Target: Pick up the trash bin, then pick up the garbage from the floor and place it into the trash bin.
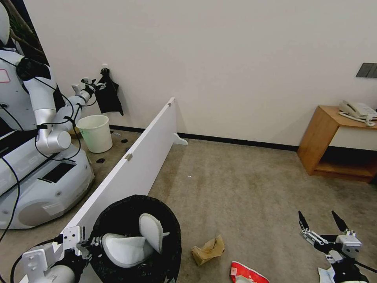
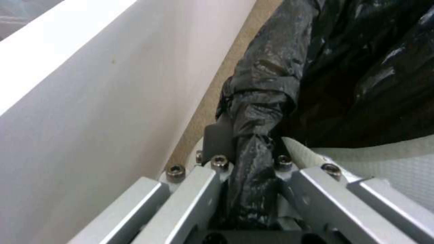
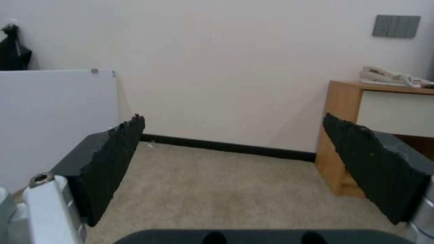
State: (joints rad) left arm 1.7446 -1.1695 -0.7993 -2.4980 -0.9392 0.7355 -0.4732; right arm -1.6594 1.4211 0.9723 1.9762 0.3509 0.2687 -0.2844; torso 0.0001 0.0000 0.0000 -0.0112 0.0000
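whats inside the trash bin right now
Two white slippers lie in the trash bin, one flat, one propped on edge against it. They and the black liner cover the bottom. The left gripper clamps the bin's rim.

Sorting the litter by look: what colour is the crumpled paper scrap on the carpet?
Brown, like kraft paper; the paper scrap shows best in the head view.

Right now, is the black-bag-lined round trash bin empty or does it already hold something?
Not empty: two white slippers lie inside the black-bag-lined round trash bin, whose rim the left hand grips.
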